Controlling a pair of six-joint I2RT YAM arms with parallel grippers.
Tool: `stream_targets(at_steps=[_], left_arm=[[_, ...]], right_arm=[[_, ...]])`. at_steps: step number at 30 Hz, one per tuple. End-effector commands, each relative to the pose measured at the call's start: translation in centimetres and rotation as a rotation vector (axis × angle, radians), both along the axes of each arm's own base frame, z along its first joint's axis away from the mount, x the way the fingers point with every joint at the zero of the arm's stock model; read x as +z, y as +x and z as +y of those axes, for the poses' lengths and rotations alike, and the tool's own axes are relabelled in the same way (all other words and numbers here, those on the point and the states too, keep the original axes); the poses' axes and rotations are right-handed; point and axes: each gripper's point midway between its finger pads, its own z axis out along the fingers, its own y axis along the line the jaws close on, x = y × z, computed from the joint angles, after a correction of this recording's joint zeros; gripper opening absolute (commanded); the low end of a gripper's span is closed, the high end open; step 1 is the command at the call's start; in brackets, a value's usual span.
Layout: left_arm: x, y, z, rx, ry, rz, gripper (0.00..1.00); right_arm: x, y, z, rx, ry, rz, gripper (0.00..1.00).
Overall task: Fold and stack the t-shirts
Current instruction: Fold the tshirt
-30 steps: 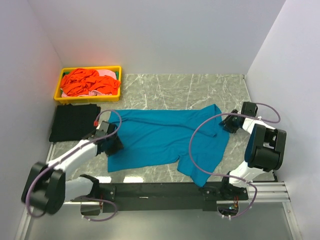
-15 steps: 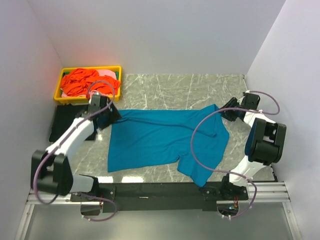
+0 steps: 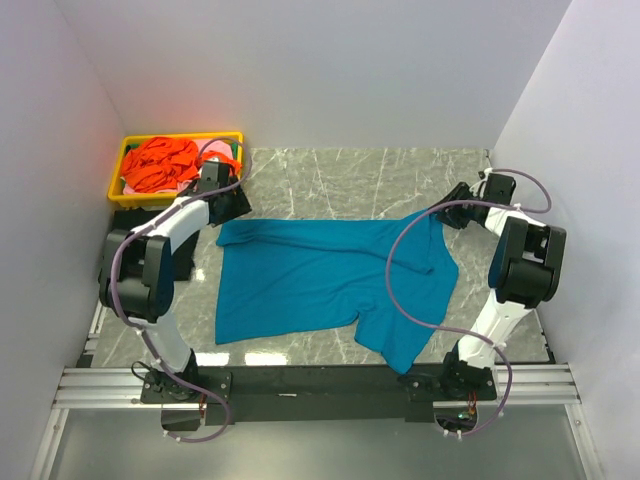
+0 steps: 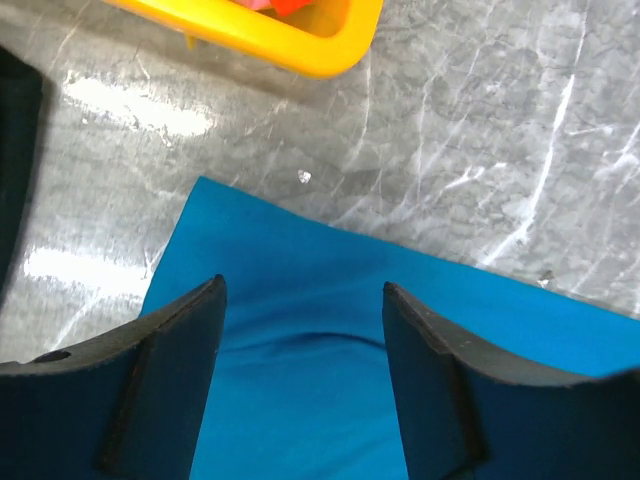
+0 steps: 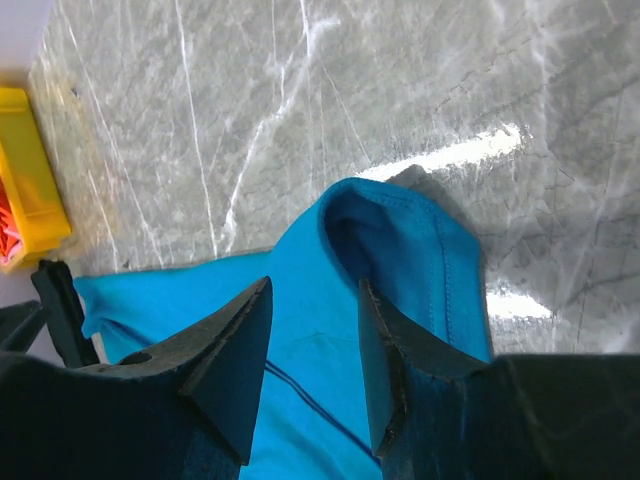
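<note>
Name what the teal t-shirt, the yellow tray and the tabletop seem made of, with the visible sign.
Teal t-shirt: soft matte knit cloth, likely cotton; it lies limp, wrinkled, with stitched hems. Yellow tray: moulded plastic, smooth, faintly glossy, rounded rim. Tabletop: grey veined marble look, polished, with bright reflections; possibly printed laminate.

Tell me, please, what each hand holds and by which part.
Left hand: nothing, open above the teal t-shirt. Right hand: over its sleeve; grip cannot be told.
</note>
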Motion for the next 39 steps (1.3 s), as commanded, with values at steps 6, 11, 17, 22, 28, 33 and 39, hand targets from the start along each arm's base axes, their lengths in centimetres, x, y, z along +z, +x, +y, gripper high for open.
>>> stream_targets(at_steps=[6, 11, 17, 22, 28, 33, 39], left_arm=[[1.7, -0.6, 0.2, 0.017, -0.002, -0.047, 0.69], [1.4, -5.2, 1.5, 0.056, 0.017, -0.013, 0.72], [0.2, -9.1, 0.7, 0.016, -0.041, 0.024, 0.73], [-0.9, -10.2, 0.6, 0.002, -0.021, 0.056, 0.74], [-1.7, -10.5, 0.0, -0.022, -0.013, 0.074, 0.72], [-3.0, -10.4, 0.3, -0.024, 0.02, 0.122, 0.65], [-3.9, -10.1, 1.0, -0.01, 0.066, 0.145, 0.55]], right_arm=[[1.3, -0.6, 1.0, 0.061, -0.069, -0.013, 0.46], [1.4, -2.4, 0.2, 0.027, -0.156, 0.015, 0.46], [0.9, -3.2, 0.0, 0.041, -0.192, 0.028, 0.46], [1.2, -2.2, 0.4, 0.066, -0.165, 0.017, 0.46], [-0.3, -2.6, 0.5, 0.086, -0.156, 0.059, 0.45], [-1.3, -2.7, 0.5, 0.092, -0.149, 0.088, 0.4], [-2.2, -2.8, 0.6, 0.105, -0.139, 0.125, 0.39]])
